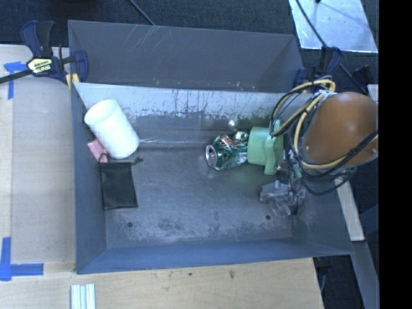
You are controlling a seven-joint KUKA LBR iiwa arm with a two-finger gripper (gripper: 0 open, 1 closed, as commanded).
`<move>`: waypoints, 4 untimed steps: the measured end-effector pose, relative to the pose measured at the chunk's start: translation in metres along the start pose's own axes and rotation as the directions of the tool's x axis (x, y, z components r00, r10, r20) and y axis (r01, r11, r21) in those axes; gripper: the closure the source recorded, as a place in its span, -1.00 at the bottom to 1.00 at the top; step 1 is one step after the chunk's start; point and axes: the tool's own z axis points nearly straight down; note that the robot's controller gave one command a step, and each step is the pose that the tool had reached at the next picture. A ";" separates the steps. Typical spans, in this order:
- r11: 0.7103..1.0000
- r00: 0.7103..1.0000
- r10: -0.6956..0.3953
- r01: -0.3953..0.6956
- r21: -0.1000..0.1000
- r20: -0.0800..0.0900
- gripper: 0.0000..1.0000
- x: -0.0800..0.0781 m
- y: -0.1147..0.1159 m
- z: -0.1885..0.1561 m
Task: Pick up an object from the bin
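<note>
White plastic, a stubby cylinder [111,129], lies far left of the crushed can [225,152], with a pink scrap [96,149] tucked under its lower edge and a flat black pouch [118,185] just below that. The crushed can itself lies on its side near the middle of the bin [193,240], its open mouth turned left. A pale green piece [264,148] touches the can's right end.

Right of the can and a little lower, the gripper [281,198] is low over a clear, crinkled plastic object, near the green piece but apart from it. I judge this to be the approach step, with nothing picked. The next move calls for settling over the can, the green piece or the clear plastic and closing on it.

Whether the gripper is open or closed cannot be told, since it reads as a dark tangle. The orange cover [338,131] and the cables [302,102] hide the bin's right wall, and what the green piece is remains unclear.
</note>
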 end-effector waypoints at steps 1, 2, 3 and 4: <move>1.000 1.000 0.000 0.000 0.000 0.000 1.00 0.000 0.000 0.000; 1.000 1.000 0.001 -0.001 0.000 0.000 1.00 0.000 0.000 -0.001; 1.000 1.000 0.001 -0.001 -0.008 -0.002 1.00 0.000 0.002 -0.008; 1.000 1.000 0.000 0.000 -0.012 -0.002 1.00 0.000 0.003 -0.030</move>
